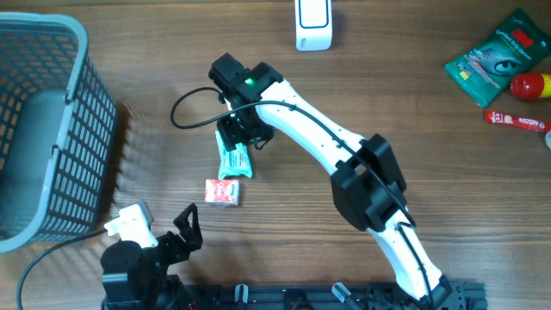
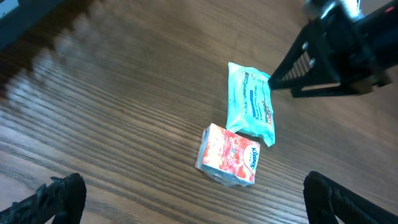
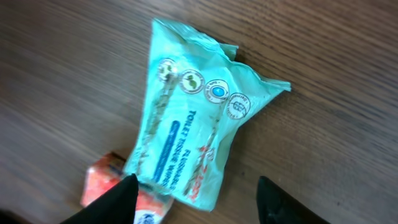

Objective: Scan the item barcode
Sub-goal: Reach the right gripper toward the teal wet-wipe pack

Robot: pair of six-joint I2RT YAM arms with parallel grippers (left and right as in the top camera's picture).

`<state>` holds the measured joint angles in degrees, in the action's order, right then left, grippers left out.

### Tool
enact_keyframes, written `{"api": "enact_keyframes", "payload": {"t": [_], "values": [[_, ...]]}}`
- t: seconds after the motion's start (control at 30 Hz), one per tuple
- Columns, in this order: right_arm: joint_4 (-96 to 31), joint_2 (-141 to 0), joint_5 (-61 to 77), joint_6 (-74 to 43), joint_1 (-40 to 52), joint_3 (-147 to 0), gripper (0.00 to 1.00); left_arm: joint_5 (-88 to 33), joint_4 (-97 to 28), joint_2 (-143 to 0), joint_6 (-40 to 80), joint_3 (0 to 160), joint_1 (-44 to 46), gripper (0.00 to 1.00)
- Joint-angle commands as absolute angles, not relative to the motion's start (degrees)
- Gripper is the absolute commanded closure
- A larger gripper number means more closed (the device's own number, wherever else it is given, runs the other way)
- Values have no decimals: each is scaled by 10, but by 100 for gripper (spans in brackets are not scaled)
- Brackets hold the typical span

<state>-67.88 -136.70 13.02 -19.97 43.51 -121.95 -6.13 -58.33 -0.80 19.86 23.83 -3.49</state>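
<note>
A: Quick rundown, L to R pls.

B: Grey basket (image 1: 52,129) far left on the desk (image 1: 387,52). Left claw (image 1: 159,228) near the front edge, spread wide, holding nothing. Small red pack (image 1: 221,191) next. The teal wipes pack (image 1: 233,160) lies flat just beside it, corners touching or nearly, can't tell which.

A: And the right claw?

B: Right claw (image 3: 200,190) is down over the wipes pack, straddling its upper end. Part-spread. One finger (image 3: 124,193) sits at the pack's edge and the other is clear of it, so imo not pinching yet.

A: Scanner?

B: White scanner (image 1: 313,24) at the far edge, well apart from the pack and to the right of it. Beyond that, a green pouch (image 1: 495,56) + a few red bits in the far right corner, not our concern.

A: So the step in hand is the pickup. Tips?

B: It's soft film, so squeeze across the narrow width near the middle, not the crimped end, or it'll fold & slip. Stay clear of the red pack so it doesn't get dragged along. No barcode on the face that's up, so it's prob on the underside. Grip w/ room to turn that side to the scanner window, and don't cover it w/ a finger.
</note>
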Motion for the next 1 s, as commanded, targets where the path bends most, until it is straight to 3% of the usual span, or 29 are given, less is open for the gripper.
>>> {"api": "enact_keyframes", "payload": {"t": [0.0, 0.1, 0.17, 0.33, 0.5, 0.57, 0.63, 0.67, 0.97], "values": [[-678, -1411, 125, -195, 434, -1221, 49, -68, -582, -4, 202, 239, -33, 0], [-674, -1417, 125, -195, 434, -1221, 59, -68, -582, -4, 202, 239, -33, 0], [-670, -1418, 124, -195, 434, -1221, 61, -68, -582, -4, 202, 239, -33, 0], [-646, -1427, 107, -195, 434, -1221, 50, -68, -582, -4, 202, 239, -33, 0], [-638, -1449, 107, -196, 434, -1221, 50, -68, -582, -4, 202, 239, -33, 0], [-638, -1456, 107, -196, 434, -1221, 62, -68, -582, -4, 202, 239, -33, 0], [-638, -1459, 107, -196, 434, -1221, 89, -68, -582, -4, 202, 239, -33, 0], [-639, -1459, 105, -196, 434, -1221, 96, -68, -582, -4, 202, 239, -33, 0], [-732, -1414, -124, -212, 379, -1221, 96, -68, -582, -4, 202, 239, -33, 0]]}}
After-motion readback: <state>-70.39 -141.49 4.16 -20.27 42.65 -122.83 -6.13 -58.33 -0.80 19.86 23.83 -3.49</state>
